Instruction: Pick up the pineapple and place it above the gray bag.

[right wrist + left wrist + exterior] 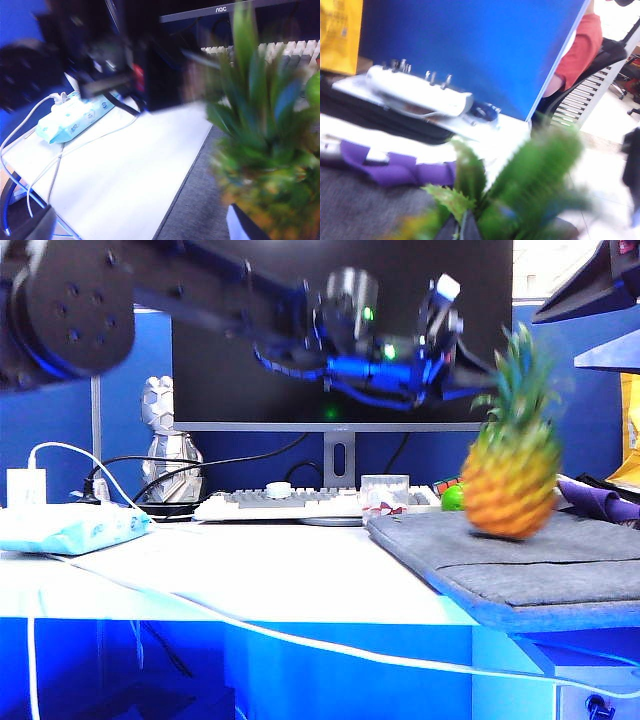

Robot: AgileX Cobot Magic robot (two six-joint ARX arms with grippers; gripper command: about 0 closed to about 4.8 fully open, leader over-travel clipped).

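Pineapple (511, 465) upright on the gray bag (520, 565), slightly blurred. Monitor (235, 9) behind the pineapple marked "AOC"; print on the light-blue packet (75, 117), well left of the pineapple, too blurred to read. Left gripper (462, 227) clenched on the pineapple's crown; arm stretched across from upper left. Right gripper (245, 225) beside the pineapple, jaws released wide, gripping nothing.

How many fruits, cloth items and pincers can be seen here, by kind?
Fruits: 2, pineapple, green fruit
Cloth items: 2, gray bag, purple cloth
Pincers: 2, left pincer shut on pineapple crown, right pincer open, up at the right
Total: 6
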